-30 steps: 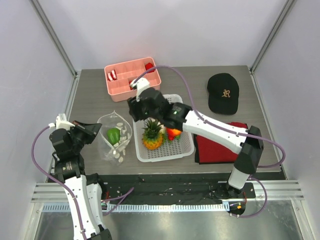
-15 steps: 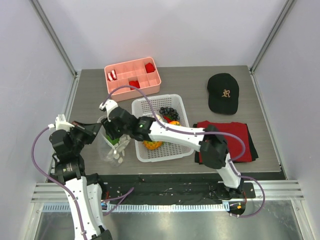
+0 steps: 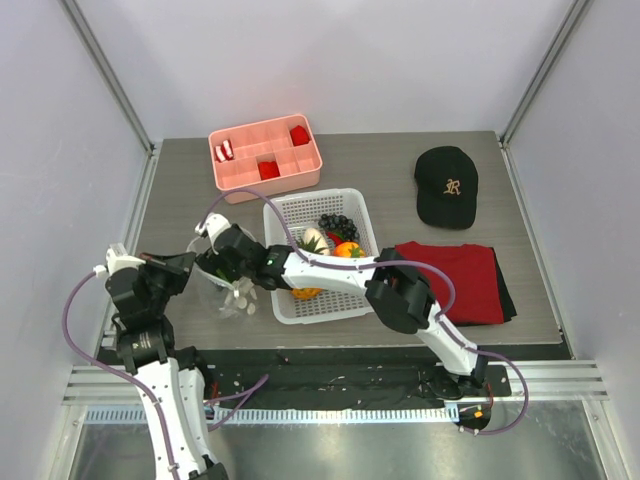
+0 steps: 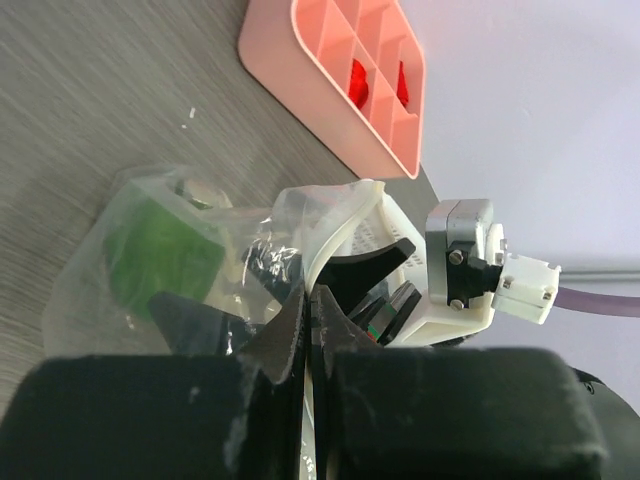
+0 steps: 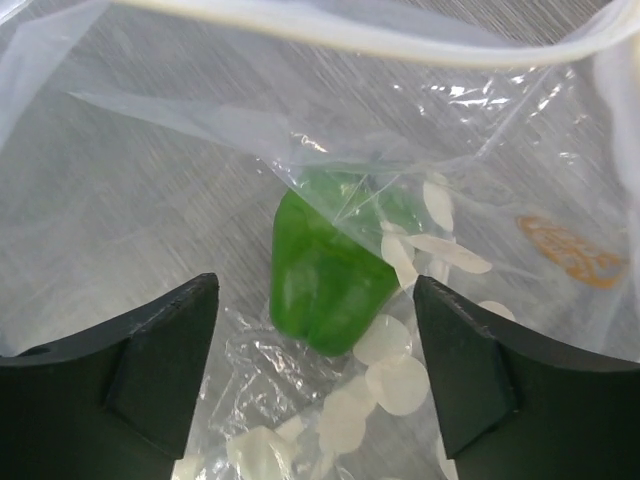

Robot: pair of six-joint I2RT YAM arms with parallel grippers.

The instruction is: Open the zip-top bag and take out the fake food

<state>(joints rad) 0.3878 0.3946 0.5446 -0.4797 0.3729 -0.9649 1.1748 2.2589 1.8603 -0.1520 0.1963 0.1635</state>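
Sitting midway along the grey table's (image 3: pixel 420 150) near edge, the white basket (image 3: pixel 372 296) holds a pineapple (image 3: pixel 306 291), tomato (image 3: pixel 348 250) and grapes (image 3: pixel 338 225). Just left of it, toward the near-left corner, lies the zip-top bag (image 3: pixel 228 298), mouth open. The left gripper (image 4: pixel 306 300) is pinched tight on the bag's rim. The right gripper (image 5: pixel 315 300) is poked into the mouth, jaws spread wide, green fruit (image 5: pixel 312 265) lying between its fingers, untouched.

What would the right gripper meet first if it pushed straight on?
Likely the green fake fruit inside the zip-top bag, centered ahead of the open right gripper; a clear fold of plastic may cover it.
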